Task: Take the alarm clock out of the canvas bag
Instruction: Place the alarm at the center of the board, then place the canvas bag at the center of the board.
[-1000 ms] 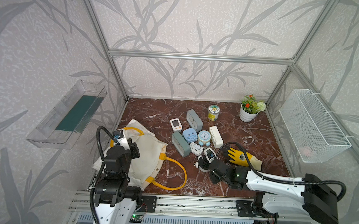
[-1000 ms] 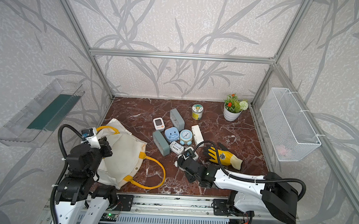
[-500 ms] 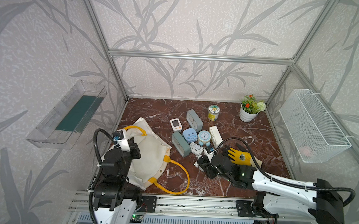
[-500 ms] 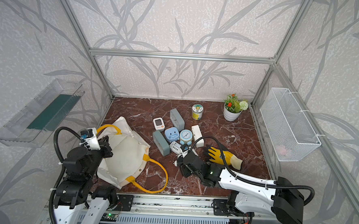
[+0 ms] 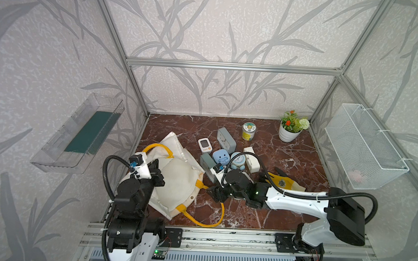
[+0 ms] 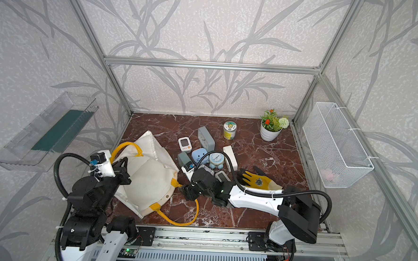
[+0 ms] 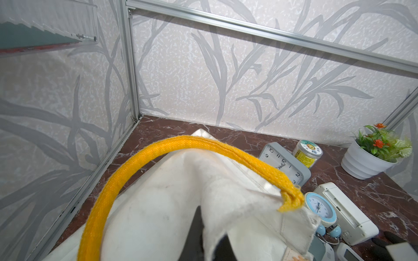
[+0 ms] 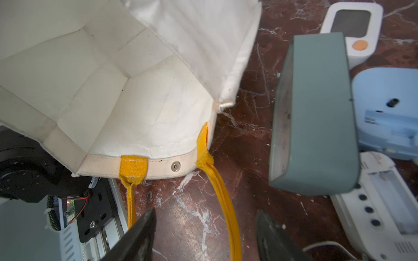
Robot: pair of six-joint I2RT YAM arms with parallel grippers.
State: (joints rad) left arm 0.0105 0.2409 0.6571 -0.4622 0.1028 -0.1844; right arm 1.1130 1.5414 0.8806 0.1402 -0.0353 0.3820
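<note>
Because the left gripper (image 7: 209,235) is clamped on a fold of its cloth, the canvas bag (image 5: 178,183) lies tipped at the front-left corner of the bench (image 5: 288,150), mouth propped open for the right gripper (image 8: 204,217), whose fingers (image 8: 140,232) stand apart. No alarm clock shows inside; clocks (image 5: 238,159) crowd mid-bench beside the mouth, and a yellow handle (image 8: 224,203) trails beneath those fingers, a likely snag

White links (image 5: 295,202), black joints (image 5: 346,216), ribbed black cables (image 5: 106,177), black claws (image 8: 204,228)
</note>
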